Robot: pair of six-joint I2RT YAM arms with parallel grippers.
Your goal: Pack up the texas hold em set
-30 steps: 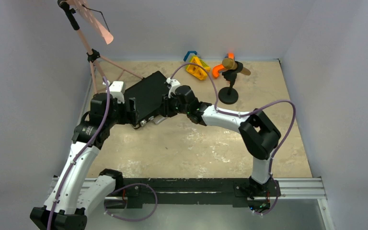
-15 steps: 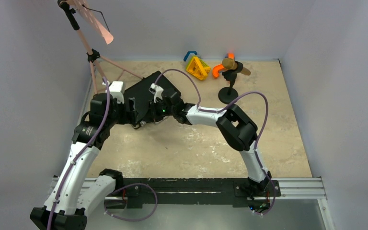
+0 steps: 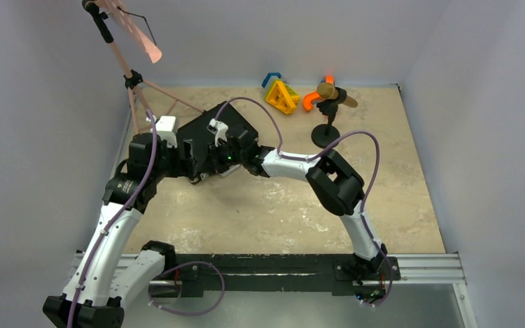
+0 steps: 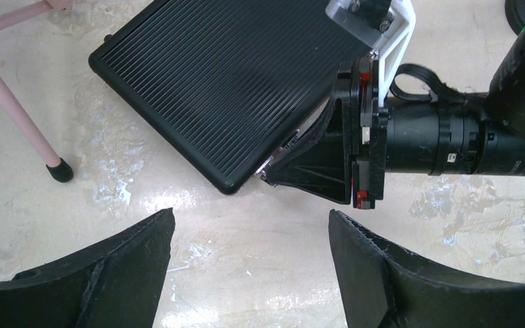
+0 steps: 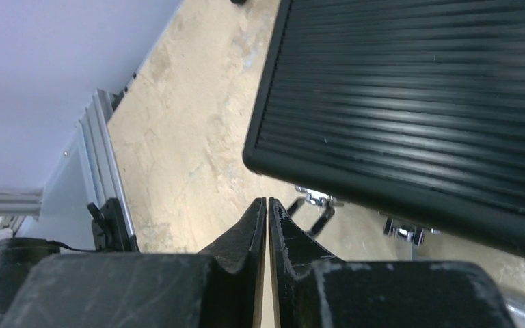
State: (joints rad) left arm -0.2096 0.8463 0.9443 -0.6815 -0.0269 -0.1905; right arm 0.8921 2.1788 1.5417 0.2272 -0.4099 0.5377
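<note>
Right claw (image 5: 267, 205), fingers pressed together, has shifted slightly left at the briefcase (image 4: 225, 82) front edge. Left claw (image 4: 249, 217) spread wide, empty. Latches (image 5: 312, 203) partly hidden.

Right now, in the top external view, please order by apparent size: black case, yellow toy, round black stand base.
1. black case, clearly largest.
2-3. yellow toy and stand base look about alike; I cannot rank them.

Soft, even light from above, shadows faint. Wet-looking glare spots the surface (image 4: 178, 201) under the left wrist. Pale sheen streaks the case (image 5: 417, 89); the right claw (image 5: 267, 215), close up, blurs.
</note>
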